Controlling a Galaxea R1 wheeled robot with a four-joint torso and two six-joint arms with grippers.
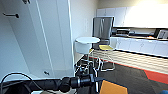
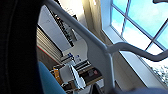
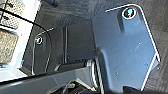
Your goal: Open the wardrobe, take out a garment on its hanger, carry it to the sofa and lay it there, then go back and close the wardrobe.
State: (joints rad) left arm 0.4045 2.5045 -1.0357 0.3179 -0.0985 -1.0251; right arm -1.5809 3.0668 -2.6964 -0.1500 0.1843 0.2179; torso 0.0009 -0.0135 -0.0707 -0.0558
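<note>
Hanger (image 2: 100, 50), thin curved white plastic, beside black fabric (image 2: 17, 45); left gripper nearly closed, right gripper state cannot be told

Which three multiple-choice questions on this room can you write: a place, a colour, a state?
1. Where does the round white table stand? A on the counter; B before the grey fridge; C on the red stripe.
2. The stool seat beside it is: A yellow; B green; C black.
3. The fridge doors are: A both open; B one open; C shut.
1 B, the fridge rises behind it; 2 A, it shows yellow; 3 C, the front is flat.
</note>
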